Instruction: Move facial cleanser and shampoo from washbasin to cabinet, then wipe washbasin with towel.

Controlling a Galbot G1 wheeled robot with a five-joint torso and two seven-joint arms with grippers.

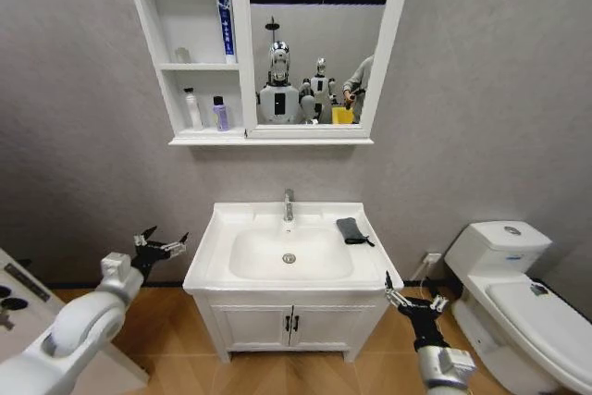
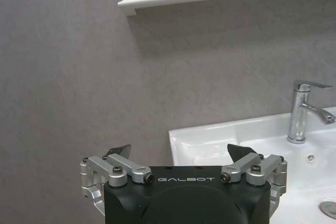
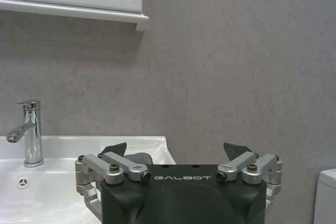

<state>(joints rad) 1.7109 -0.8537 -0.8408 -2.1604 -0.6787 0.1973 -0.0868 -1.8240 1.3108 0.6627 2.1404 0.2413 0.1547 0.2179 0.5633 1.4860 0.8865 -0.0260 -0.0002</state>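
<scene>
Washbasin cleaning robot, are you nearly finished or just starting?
About halfway, it seems. Two bottles already stand on the lower shelf of the cabinet, and the washbasin rim carries none, so the moving part looks done. Nothing is in hand: the left gripper and right gripper are open, low on either side of the basin. The wiping remains: the towel lies untouched on the right side of the rim.
</scene>
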